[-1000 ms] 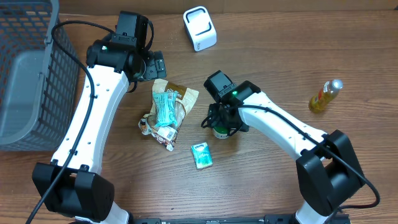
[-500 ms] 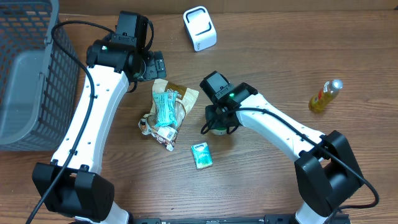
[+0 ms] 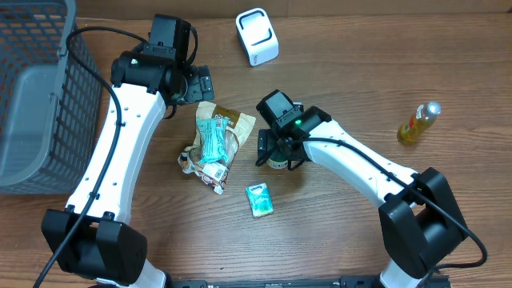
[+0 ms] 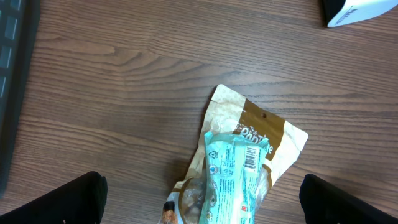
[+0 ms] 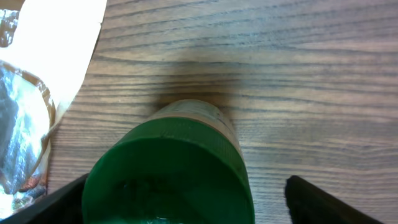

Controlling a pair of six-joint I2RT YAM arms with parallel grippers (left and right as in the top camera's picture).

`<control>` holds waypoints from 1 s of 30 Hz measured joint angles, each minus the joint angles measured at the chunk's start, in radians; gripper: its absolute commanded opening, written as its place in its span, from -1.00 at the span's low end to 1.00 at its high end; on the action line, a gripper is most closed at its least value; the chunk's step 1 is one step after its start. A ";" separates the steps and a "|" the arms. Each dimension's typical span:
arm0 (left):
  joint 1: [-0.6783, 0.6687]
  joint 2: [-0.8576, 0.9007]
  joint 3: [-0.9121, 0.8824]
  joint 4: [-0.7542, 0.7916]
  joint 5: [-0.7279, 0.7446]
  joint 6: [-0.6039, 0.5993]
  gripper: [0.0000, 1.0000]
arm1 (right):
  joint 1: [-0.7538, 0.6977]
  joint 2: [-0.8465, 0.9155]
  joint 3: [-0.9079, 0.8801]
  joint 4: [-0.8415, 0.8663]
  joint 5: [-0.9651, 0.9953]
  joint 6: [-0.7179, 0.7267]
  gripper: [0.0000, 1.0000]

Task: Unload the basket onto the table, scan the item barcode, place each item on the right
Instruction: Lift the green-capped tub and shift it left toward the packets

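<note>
A jar with a green lid (image 5: 168,180) stands upright on the wooden table, mostly hidden under my right wrist in the overhead view (image 3: 279,163). My right gripper (image 5: 186,208) is open and straddles the jar; the right finger (image 5: 323,202) stands clear of the lid. The white barcode scanner (image 3: 257,37) sits at the back of the table. My left gripper (image 4: 202,202) hangs open above a teal packet (image 4: 233,174) that lies on a brown snack bag (image 4: 249,121), holding nothing.
A grey wire basket (image 3: 32,88) fills the far left. A small green pack (image 3: 259,199) lies in front of the jar. A yellow bottle (image 3: 418,122) stands at the right. The snack bags (image 3: 213,138) are just left of the jar.
My right gripper has shifted slightly left over the jar, and its jaws narrowed and then spread wide again. The left arm has not moved.
</note>
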 measured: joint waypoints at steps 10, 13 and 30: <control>0.000 0.000 0.000 0.000 0.000 0.000 1.00 | 0.007 0.000 0.000 0.003 0.018 0.096 0.20; 0.000 0.000 0.000 0.000 0.000 0.000 1.00 | 0.008 0.000 0.000 0.003 0.024 0.052 0.16; 0.000 0.000 0.000 0.000 0.000 0.000 1.00 | 0.007 0.000 0.000 0.008 0.038 -0.126 1.00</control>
